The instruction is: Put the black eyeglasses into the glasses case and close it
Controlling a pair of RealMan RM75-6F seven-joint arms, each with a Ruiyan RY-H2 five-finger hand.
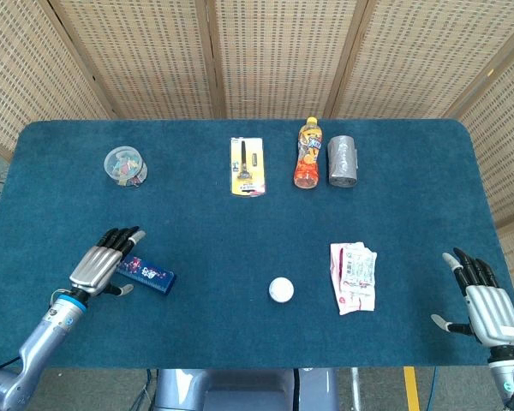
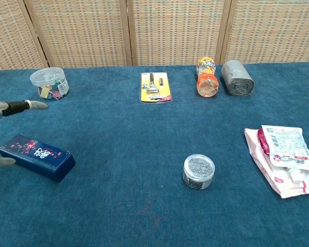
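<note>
The glasses case (image 1: 147, 275) is a dark blue box with a pink flower print. It lies flat with its lid down at the front left of the table, also seen in the chest view as the glasses case (image 2: 37, 157). No black eyeglasses show in either view. My left hand (image 1: 101, 263) is open just left of the case, fingers spread above its left end and holding nothing. In the chest view only the left hand's fingers (image 2: 19, 106) and thumb tip show at the frame edge. My right hand (image 1: 481, 300) rests open at the front right corner, far from the case.
Along the back stand a clear jar of clips (image 1: 125, 165), a yellow razor pack (image 1: 248, 166), an orange bottle (image 1: 307, 154) lying down and a grey roll (image 1: 343, 160). A small round tin (image 1: 280, 290) lies at the front middle, with white-pink pouches to its right.
</note>
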